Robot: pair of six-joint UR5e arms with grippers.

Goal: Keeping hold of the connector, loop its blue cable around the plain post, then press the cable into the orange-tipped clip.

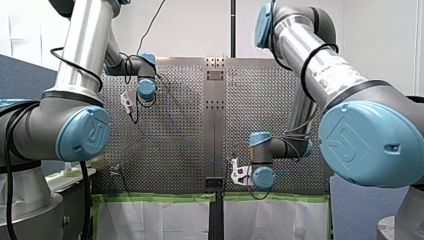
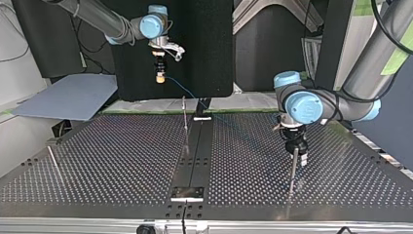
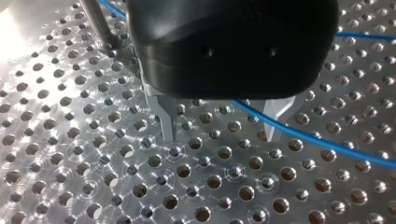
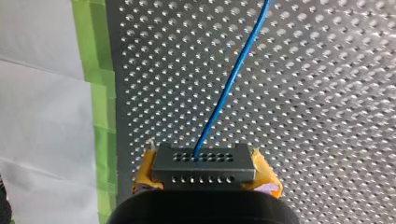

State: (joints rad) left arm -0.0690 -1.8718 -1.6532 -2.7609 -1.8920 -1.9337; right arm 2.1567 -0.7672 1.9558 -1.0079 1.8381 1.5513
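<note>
My right gripper (image 4: 203, 175) is clenched on the grey connector (image 4: 203, 161), with its yellow pads (image 4: 267, 176) pressed on both sides. The blue cable (image 4: 233, 74) comes out of the connector and runs straight ahead over the worktop (image 4: 327, 116).

This gripper hangs close to one edge of the worktop. A strip of green tape (image 4: 100, 93) runs along that edge, and a white sheet (image 4: 42, 116) lies past it. On the gripper's other side there is lots of bare worktop full of little holes. In the top view this gripper is held high up over the far edge.

My left gripper (image 3: 222, 126) is black and is released. Its metal fingers (image 3: 166, 116) are apart and clamp nothing. The blue cable runs across under it, past one finger. I cannot tell if it touches the finger. The plain post (image 3: 95, 23) stands just beside this gripper. In the top view there is open worktop all around the two of them.

A black rail (image 2: 195, 156) runs down the middle of the worktop. A thin rod (image 2: 54, 165) stands near the top view's left edge, well apart from both grippers.

In the front view the big blue cap (image 1: 367, 137) on my right arm has a raised mark on it. There is small dark writing on that arm's silver tube (image 1: 332, 75), but it is too small to read.
</note>
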